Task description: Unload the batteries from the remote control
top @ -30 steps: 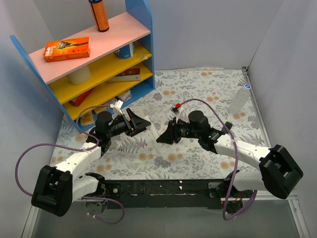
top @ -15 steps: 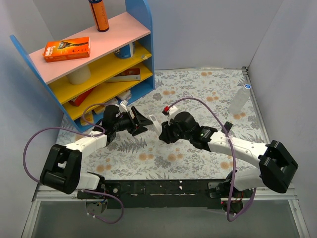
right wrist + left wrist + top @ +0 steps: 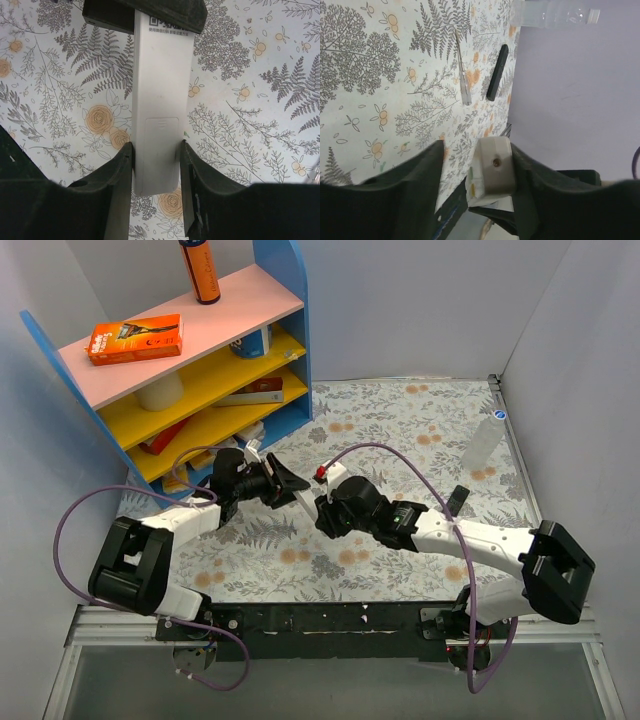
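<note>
- The surface [image 3: 400, 430] has lots of bare room in the middle and to the right. The blue shelf [image 3: 290, 360] stands close on the left, so I want to stay away from that side.
- The white remote [image 3: 160, 100] is held up over the middle of the surface, between both arms. It looks stiff, light and smooth, so I think it can slip.
- My left claw [image 3: 475, 162] pinches one end. My right claw [image 3: 156, 160] pinches the sides of the other end.
- A black remote [image 3: 497, 72] lies well away, near the right wall.
- The little lid [image 3: 161, 131] on the back is shut. I think sliding it off needs a push on its flat face.
- I see no batteries. I think they sit under the lid. They may roll away once out.
</note>
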Tool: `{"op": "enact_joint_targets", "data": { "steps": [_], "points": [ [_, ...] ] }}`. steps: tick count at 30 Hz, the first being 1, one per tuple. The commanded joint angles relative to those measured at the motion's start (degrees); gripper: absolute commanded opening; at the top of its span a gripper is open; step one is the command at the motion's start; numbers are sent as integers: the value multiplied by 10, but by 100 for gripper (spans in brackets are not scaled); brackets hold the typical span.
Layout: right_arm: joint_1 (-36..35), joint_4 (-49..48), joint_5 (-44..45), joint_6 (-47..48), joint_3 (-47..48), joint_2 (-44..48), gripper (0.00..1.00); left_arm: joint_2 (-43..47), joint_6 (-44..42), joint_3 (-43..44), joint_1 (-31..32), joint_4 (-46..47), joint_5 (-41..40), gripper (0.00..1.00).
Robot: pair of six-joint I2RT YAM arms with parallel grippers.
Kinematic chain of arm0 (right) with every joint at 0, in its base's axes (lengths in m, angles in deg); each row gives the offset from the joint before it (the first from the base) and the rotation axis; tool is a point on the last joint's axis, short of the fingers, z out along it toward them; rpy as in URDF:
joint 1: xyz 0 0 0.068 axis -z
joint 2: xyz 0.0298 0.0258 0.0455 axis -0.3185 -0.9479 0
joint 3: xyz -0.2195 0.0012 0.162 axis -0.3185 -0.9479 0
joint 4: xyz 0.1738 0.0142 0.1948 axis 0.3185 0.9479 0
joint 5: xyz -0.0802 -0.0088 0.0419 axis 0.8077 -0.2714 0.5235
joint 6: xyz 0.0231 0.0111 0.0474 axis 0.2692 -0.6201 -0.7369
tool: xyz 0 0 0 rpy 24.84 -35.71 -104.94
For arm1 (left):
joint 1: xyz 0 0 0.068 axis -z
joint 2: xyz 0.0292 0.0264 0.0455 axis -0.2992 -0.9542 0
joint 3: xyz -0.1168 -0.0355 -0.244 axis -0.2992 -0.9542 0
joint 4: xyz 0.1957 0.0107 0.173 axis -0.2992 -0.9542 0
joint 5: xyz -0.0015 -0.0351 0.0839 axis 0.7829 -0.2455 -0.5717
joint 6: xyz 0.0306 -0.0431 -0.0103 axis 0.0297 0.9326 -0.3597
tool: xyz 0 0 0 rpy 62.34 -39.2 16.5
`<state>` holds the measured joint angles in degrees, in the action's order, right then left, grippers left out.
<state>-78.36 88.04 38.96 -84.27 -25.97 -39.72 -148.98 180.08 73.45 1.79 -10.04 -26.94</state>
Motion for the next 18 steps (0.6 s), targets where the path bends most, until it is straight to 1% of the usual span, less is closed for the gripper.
{"op": "enact_joint_targets", "data": {
  "steps": [1,3,4,6,7,8,10,11,13,14,15,17,18],
  "points": [
    [-5,-3,31,3,38,-7,1,7,-4,20,0,5,13,38],
    [-5,8,39,0,43,-11,1,10,-9,21,0,4,15,23],
    [-5,10,38,0,45,-12,1,11,-15,20,-1,8,25,11],
    [-5,21,28,-10,50,-14,21,10,-29,21,0,8,34,1],
    [-5,27,30,-15,52,-14,32,9,-33,22,-1,6,40,0],
    [-4,38,37,-23,56,-14,52,7,-38,24,-7,4,47,0],
    [-1,73,45,-48,71,-12,64,6,-54,27,-15,4,70,0],
    [2,74,43,-55,71,-6,72,7,-60,28,-28,11,81,0],
    [7,61,24,-82,59,6,80,14,-64,14,-45,44,113,0],
    [13,53,14,-93,52,20,83,20,-60,4,-67,91,142,0],
    [19,45,-3,-108,46,27,84,42,-51,-18,-79,110,151,0],
    [27,25,-13,-156,28,43,85,64,-51,-34,-109,138,158,0],
    [33,12,-34,-171,21,48,85,90,-54,-41,-115,133,152,0]
  ]
}}
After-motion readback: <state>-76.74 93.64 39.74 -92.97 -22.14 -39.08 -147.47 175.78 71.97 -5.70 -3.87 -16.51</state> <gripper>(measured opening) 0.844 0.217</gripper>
